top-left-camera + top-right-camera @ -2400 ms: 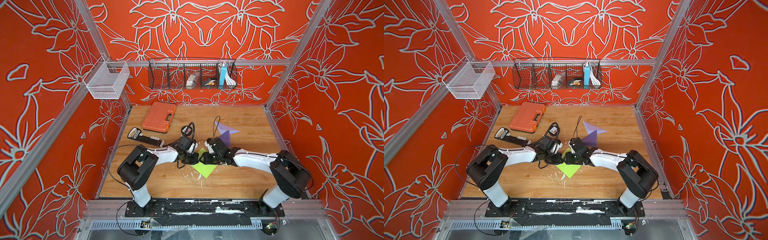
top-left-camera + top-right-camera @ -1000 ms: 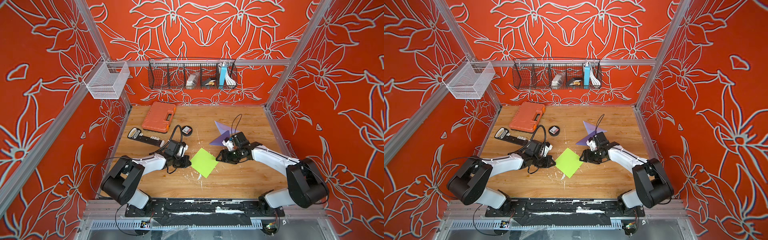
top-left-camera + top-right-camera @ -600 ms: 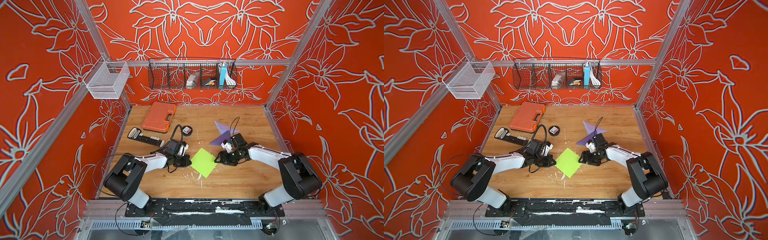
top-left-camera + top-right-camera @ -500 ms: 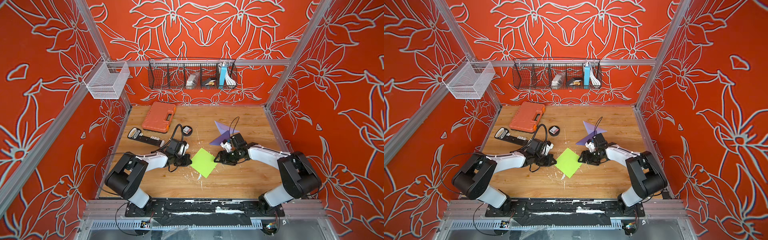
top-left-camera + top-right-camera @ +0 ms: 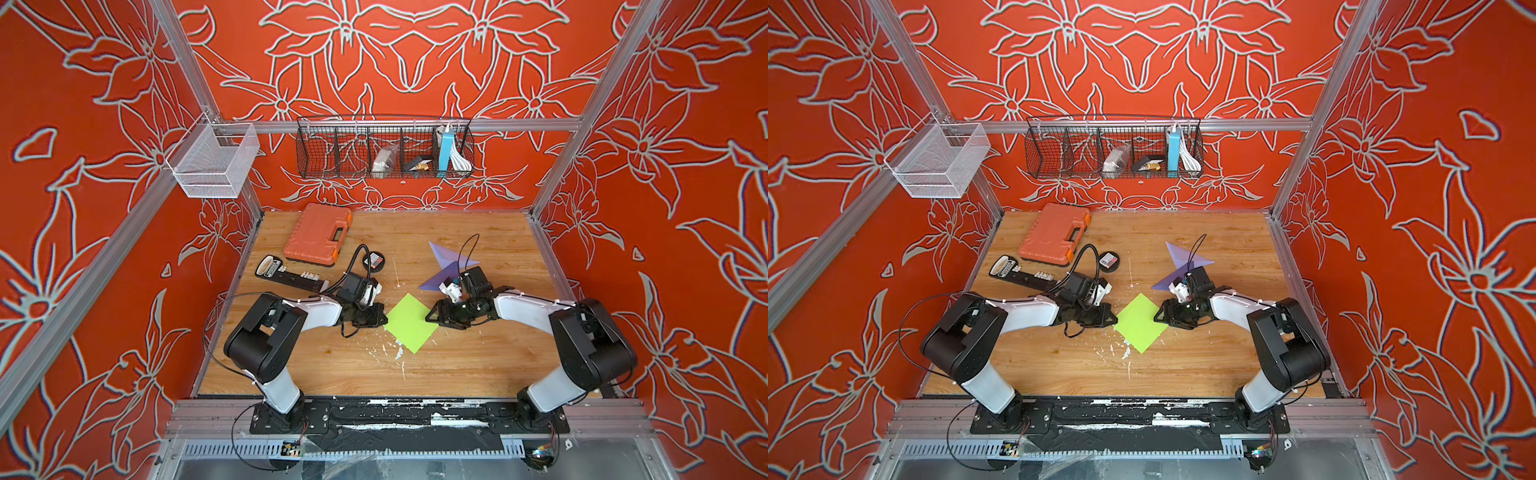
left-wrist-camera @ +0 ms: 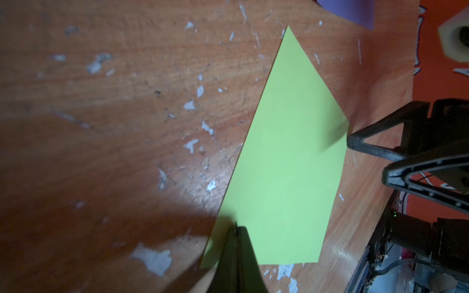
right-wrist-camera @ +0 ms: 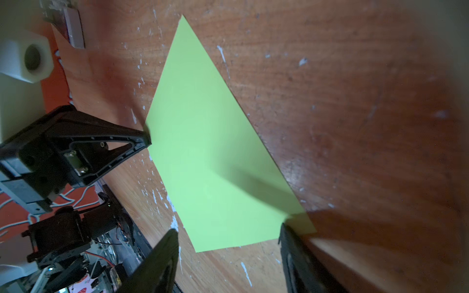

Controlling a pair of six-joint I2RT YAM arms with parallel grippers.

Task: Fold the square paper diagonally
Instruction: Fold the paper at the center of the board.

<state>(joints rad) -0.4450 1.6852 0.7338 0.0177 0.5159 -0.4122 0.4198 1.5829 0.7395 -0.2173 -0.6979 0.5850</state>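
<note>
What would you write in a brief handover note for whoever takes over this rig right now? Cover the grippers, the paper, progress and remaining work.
Left gripper: shut, fingers tipped onto one corner of the lime-green square paper.
Right gripper: open at the opposite corner, holding nothing.
Paper: flat and unfolded on the wooden table.
Done: grippers are at opposite corners; no fold yet.
Left: probably lift one corner, carry it to the opposite corner, then press the diagonal crease.

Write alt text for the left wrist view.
A green square paper lies flat and unfolded on a scratched wooden table. The shut left gripper sits over one corner; the open right gripper points at the opposite corner. Purple paper shows at the frame's edge.
</note>
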